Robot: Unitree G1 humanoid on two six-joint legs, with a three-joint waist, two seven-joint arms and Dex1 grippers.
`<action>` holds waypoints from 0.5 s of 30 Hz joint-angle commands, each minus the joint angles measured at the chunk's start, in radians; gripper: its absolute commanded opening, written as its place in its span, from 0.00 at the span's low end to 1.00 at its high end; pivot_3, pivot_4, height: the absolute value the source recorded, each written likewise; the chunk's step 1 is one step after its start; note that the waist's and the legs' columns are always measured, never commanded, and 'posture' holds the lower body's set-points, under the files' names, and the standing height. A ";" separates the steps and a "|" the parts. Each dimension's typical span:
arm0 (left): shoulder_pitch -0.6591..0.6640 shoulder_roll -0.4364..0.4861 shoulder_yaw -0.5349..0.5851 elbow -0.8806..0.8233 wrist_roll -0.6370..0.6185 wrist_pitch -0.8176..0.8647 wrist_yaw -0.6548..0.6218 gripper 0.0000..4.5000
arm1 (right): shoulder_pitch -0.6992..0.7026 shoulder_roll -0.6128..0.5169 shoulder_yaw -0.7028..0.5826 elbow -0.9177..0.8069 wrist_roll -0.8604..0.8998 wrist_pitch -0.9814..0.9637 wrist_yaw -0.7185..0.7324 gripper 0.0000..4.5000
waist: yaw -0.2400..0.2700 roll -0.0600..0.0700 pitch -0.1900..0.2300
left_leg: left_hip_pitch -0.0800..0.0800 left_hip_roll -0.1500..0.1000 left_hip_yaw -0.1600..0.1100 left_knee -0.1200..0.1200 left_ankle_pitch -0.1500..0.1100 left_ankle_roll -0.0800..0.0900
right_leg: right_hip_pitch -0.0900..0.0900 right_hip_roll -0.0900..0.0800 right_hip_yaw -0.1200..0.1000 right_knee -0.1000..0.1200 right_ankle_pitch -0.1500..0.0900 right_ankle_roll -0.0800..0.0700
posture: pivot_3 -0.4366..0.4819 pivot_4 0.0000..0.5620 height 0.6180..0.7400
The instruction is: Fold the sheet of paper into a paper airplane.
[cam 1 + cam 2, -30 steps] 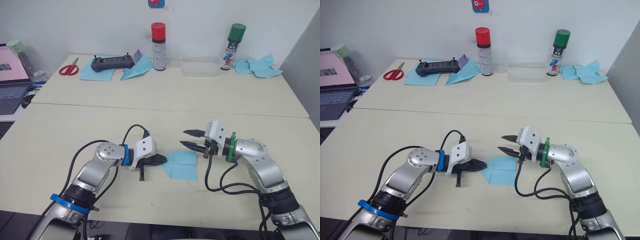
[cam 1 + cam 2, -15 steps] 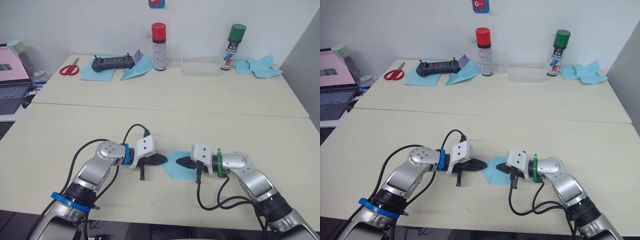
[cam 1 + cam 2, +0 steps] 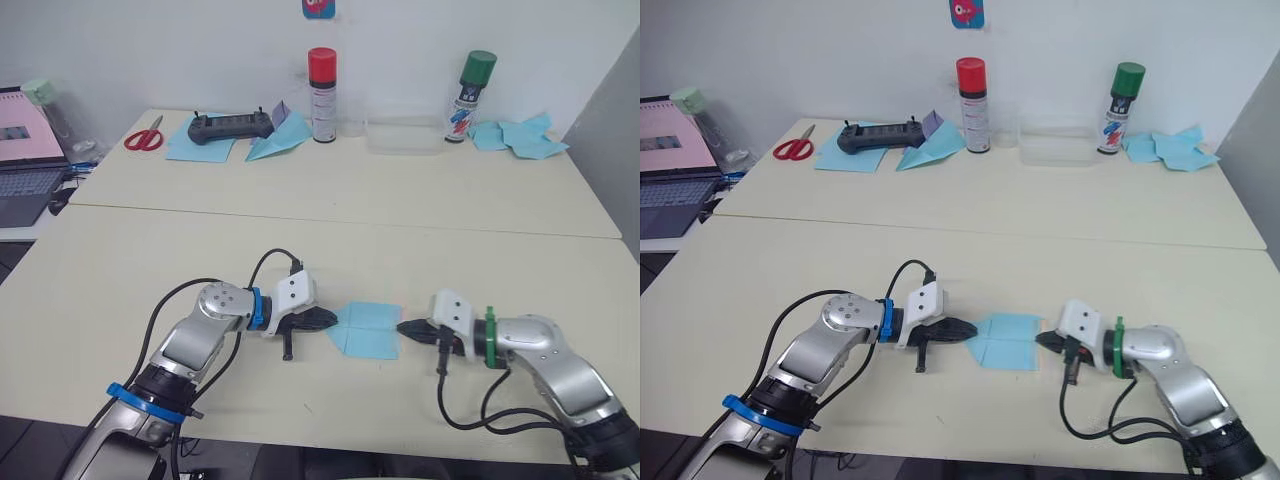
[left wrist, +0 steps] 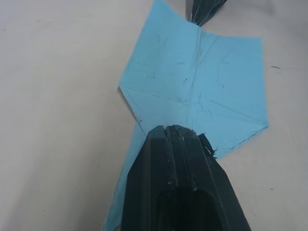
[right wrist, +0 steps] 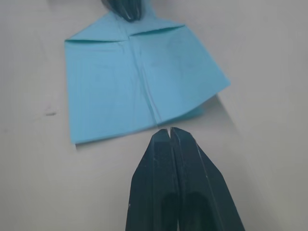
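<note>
The sheet of paper (image 3: 368, 328) lies flat on the near table, light blue, with a centre crease and two corners folded into a point toward my left arm. My left gripper (image 3: 328, 320) is shut, and its tip (image 4: 175, 131) rests on top of that pointed end. My right gripper (image 3: 404, 328) is also shut and holds nothing. It lies low over the table, just off the sheet's square edge (image 5: 166, 131). In the right wrist view the sheet (image 5: 139, 82) lies straight ahead, with the left gripper (image 5: 126, 7) at its far end.
On the far table stand a red-capped spray can (image 3: 322, 80), a green-capped can (image 3: 470, 82) and a clear container (image 3: 403, 135). A controller (image 3: 230, 125), scissors (image 3: 143, 137), a paper dart (image 3: 278, 142) and crumpled blue scraps (image 3: 520, 135) lie there too. A laptop (image 3: 20, 165) sits at far left.
The right gripper was open above the sheet, then came down shut onto it. Since then it has slid back to the right, off the sheet's edge. The left gripper has stayed put.
</note>
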 commanded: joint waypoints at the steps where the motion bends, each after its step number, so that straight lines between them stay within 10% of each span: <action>1: 0.005 0.003 -0.023 0.045 0.024 0.013 -0.010 0.00 | 0.006 0.019 -0.087 -0.037 0.091 -0.013 0.007 0.01 | 0.000 0.000 0.000 | 0.000 0.000 0.000 0.000 0.000 0.000 | 0.000 0.000 0.000 0.000 0.000 0.000 | 0.48 0.27 1.00; 15: -0.016 -0.012 -0.005 0.022 0.000 0.028 -0.037 0.00 | -0.144 0.149 0.153 0.076 -0.081 -0.066 -0.048 0.01 | 0.004 0.000 0.000 | -0.002 0.000 0.001 -0.001 0.000 0.000 | -0.001 0.000 0.000 -0.004 0.001 0.001 | 0.48 0.27 1.00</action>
